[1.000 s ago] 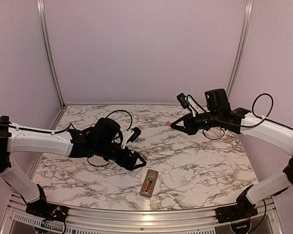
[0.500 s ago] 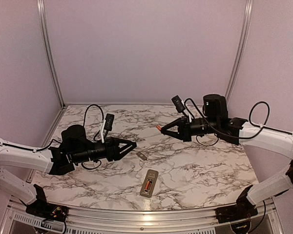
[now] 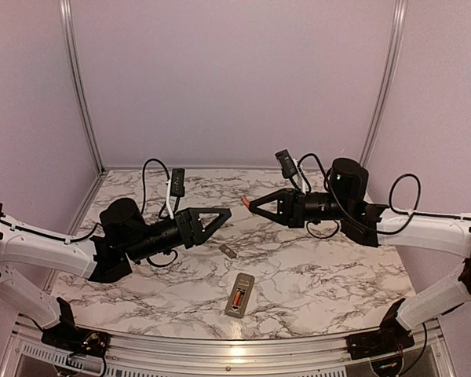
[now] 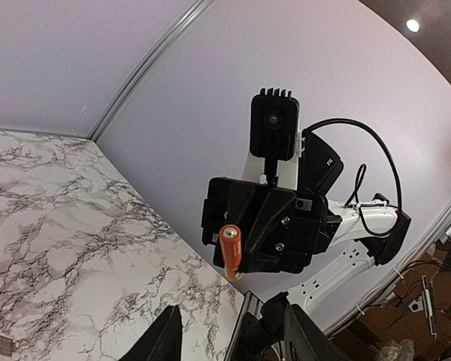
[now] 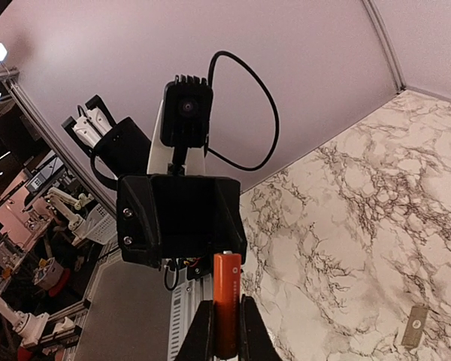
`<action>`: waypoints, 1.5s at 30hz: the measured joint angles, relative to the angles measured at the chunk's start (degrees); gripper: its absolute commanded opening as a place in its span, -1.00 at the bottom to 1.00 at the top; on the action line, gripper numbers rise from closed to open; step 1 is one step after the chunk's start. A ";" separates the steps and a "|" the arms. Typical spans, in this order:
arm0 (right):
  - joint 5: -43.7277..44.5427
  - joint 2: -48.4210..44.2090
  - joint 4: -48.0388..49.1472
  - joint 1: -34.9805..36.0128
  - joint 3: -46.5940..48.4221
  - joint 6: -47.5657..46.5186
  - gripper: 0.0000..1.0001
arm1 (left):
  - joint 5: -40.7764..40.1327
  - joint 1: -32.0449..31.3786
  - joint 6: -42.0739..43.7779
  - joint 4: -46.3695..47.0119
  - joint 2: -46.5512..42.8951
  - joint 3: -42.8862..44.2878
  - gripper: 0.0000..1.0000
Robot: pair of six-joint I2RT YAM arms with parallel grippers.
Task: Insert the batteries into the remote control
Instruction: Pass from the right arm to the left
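The remote control [image 3: 240, 292] lies back up near the table's front edge, with one orange battery [image 3: 237, 299] in its recess. My right gripper [image 3: 251, 204] is raised above the table and shut on the second orange battery [image 3: 244, 201], which sticks out past the fingertips; it also shows in the right wrist view [image 5: 225, 301] and the left wrist view [image 4: 231, 250]. My left gripper [image 3: 222, 217] is open and empty, raised, pointing right at the right gripper with a small gap between them. In the left wrist view its fingers [image 4: 162, 340] stand wide apart.
A small loose grey cover plate [image 3: 228, 251] lies on the marble table [image 3: 314, 267] between the grippers and the remote; it also shows in the right wrist view [image 5: 414, 325]. Pale walls and metal corner posts [image 3: 386, 78] enclose the table.
My left gripper has lifted and swung right toward the right gripper. My right gripper has moved left with the battery, so the two now face each other closely.
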 measured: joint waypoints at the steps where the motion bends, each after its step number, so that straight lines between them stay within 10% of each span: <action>1: -0.20 0.15 1.07 0.00 -0.11 1.05 -1.00 | -0.22 -0.02 -0.13 0.07 0.33 0.28 -0.08; 29: -1.38 3.37 11.58 0.98 -2.01 13.49 -1.00 | -3.50 -0.44 -3.89 0.04 6.58 7.13 -0.43; 41: -1.38 3.72 12.59 1.16 -2.43 13.40 -0.99 | -1.99 -0.92 -3.85 0.11 7.02 7.78 -1.00; 45: -1.40 3.72 12.57 1.16 -2.60 12.74 -0.27 | -1.86 -0.92 -3.72 -0.24 6.97 7.78 -1.00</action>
